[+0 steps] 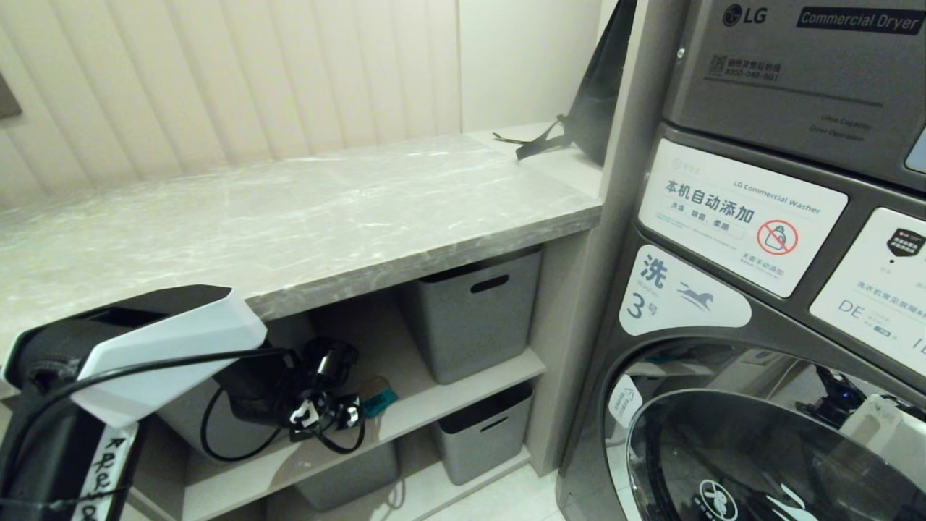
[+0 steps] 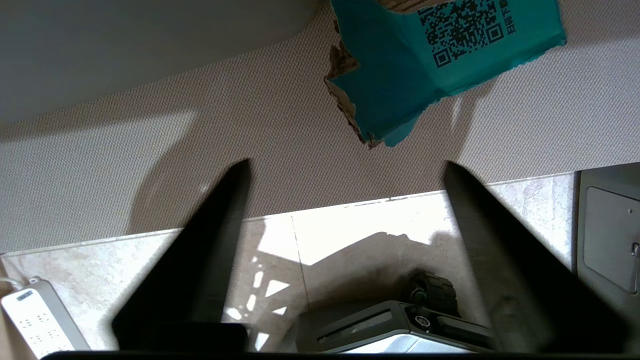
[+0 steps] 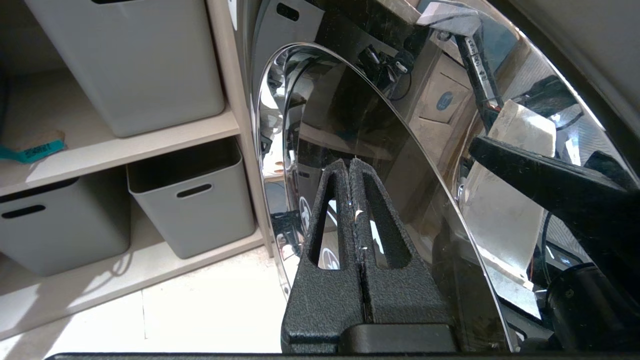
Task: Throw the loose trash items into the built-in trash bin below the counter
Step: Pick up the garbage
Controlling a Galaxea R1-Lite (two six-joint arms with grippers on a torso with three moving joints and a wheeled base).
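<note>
Left wrist cam gives me what head cam barely does: the teal paper scrap (image 2: 440,65) flat on the shelf (image 2: 150,165), just ahead of the left gripper (image 2: 345,167), jaws spread, nothing between them. In head cam it's a sliver under the counter (image 1: 304,210). Right gripper (image 3: 354,167) clenched tight by the washer door (image 3: 380,150). Bin flap not in sight.
</note>
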